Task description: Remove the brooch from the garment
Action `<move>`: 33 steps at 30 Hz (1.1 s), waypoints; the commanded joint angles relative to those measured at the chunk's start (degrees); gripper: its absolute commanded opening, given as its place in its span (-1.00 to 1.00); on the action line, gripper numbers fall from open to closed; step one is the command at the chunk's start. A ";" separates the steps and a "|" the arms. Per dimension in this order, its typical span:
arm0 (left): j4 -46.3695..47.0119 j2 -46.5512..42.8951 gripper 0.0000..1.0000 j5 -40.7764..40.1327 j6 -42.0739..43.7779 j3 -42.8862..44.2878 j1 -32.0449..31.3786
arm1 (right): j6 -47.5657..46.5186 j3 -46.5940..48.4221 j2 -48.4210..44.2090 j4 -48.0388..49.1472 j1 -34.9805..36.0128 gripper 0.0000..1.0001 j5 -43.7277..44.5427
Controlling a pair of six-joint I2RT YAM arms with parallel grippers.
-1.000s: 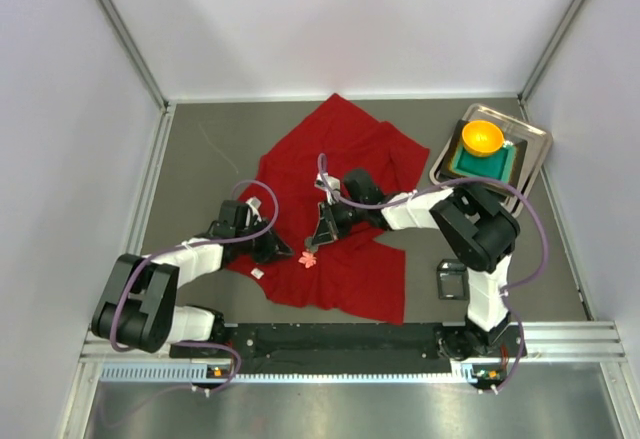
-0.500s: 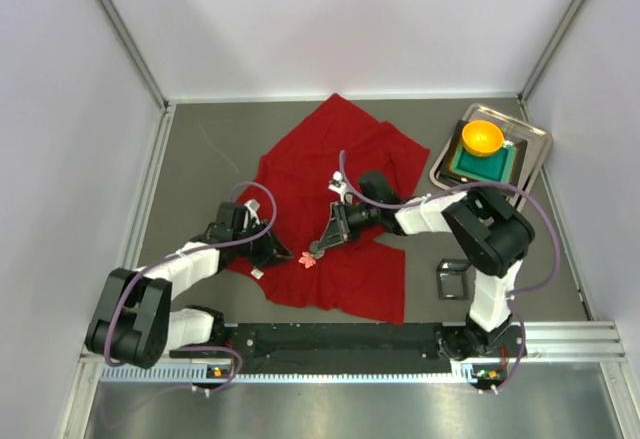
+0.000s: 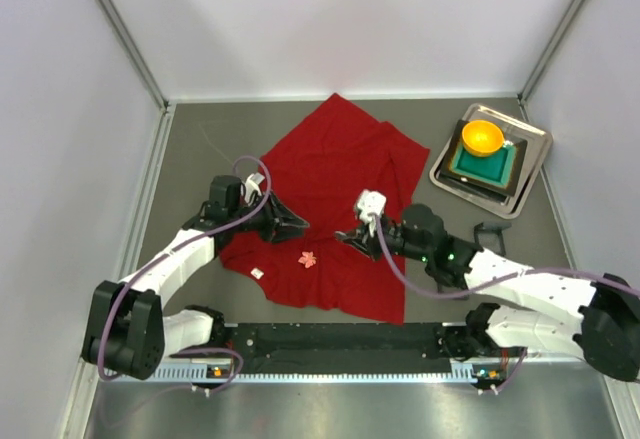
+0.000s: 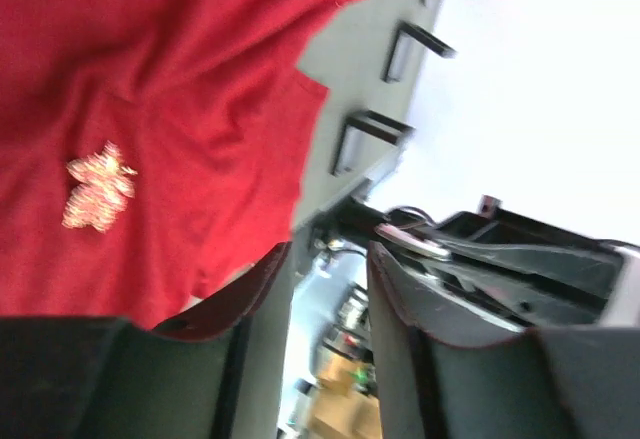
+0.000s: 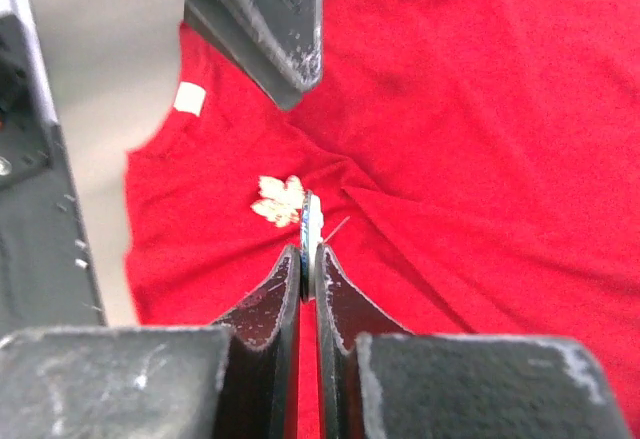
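Observation:
The red garment lies spread on the grey table. The pale pink leaf-shaped brooch lies on its front part, also in the left wrist view and the right wrist view. My left gripper hovers just behind and left of the brooch, open and empty. My right gripper is just right of the brooch, above the cloth. It is shut on a thin silvery disc seen edge-on, right beside the brooch.
A small white tag sits at the garment's front left edge. A metal tray at the back right holds a green block and an orange bowl. A black bracket lies right of the garment.
My right arm has swung down and to the right, drawing its gripper away from the brooch. My left gripper has lifted off the cloth and moved back. The brooch has stayed in place.

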 commanded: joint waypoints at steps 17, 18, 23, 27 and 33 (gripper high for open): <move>12.73 -1.08 -0.09 5.23 -33.85 0.13 -5.09 | -50.24 -11.17 -3.85 26.44 14.51 -1.00 20.02; 13.87 -0.04 -0.10 5.14 -34.47 0.21 -5.97 | -50.23 -11.08 -3.68 26.44 14.59 -1.00 19.75; 20.29 2.26 -0.12 4.35 -37.56 0.83 -7.91 | -50.06 -10.64 -4.03 26.35 14.59 -1.00 18.34; 20.47 3.83 -0.03 2.85 -37.29 1.80 -10.28 | -50.41 -10.03 -4.20 25.21 14.86 -1.00 17.55; 24.07 6.65 -0.16 2.24 -38.96 1.53 -11.60 | -50.59 -9.41 -3.59 24.94 15.47 -1.00 17.64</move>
